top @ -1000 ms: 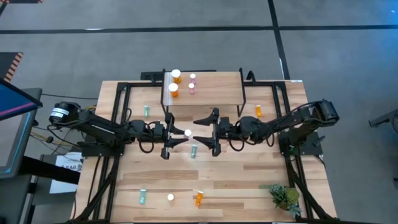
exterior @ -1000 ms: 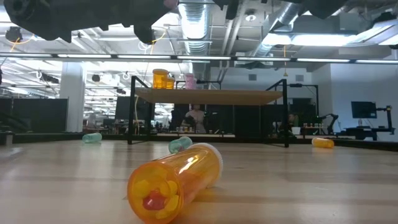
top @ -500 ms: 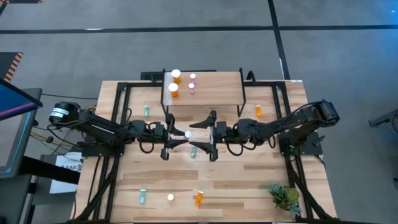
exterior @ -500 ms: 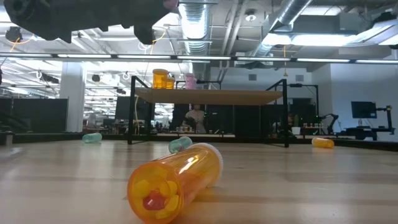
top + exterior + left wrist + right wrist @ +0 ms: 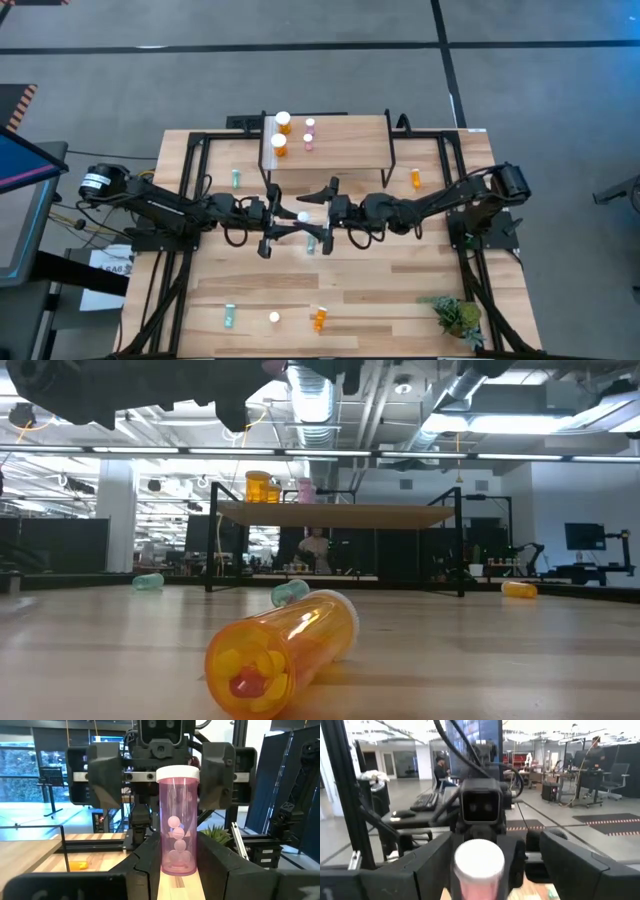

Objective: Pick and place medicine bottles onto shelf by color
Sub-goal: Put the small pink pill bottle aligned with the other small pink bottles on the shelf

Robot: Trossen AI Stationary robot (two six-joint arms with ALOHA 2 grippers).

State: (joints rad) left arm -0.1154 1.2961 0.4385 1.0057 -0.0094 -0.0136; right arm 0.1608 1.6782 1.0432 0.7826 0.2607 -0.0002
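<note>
pink bottle (image 5: 177, 822) with a white cap stands upright between the fingers of the left tool (image 5: 285, 217), which is closed on its lower part and holds it above the middle of the tabletop (image 5: 400, 270), just in front of the shelf (image 5: 340, 145). small pink balls show inside it. the right tool (image 5: 322, 214) faces the left one from the other side, its two fingers spread wide on either side of the same bottle near the cap; in the left wrist view they stand apart from the bottle and do not touch it.

on the shelf, near its whitish edge, stand two orange bottles with big white lids (image 5: 281, 132) and beside them two small pink bottles (image 5: 309, 135). on the tabletop a teal bottle (image 5: 236, 178) lies left of the shelf and a small orange bottle (image 5: 415, 178) lies right of it. another teal bottle (image 5: 311, 243) lies just under the two tools. along the near edge lie a teal bottle (image 5: 228, 317), a white-capped bottle (image 5: 274, 318) whose colour is not clear, and an orange bottle (image 5: 319, 319); this orange one lies on its side, large in the low view, with pills inside. a green plant (image 5: 456, 318) stands at the near right corner.
</note>
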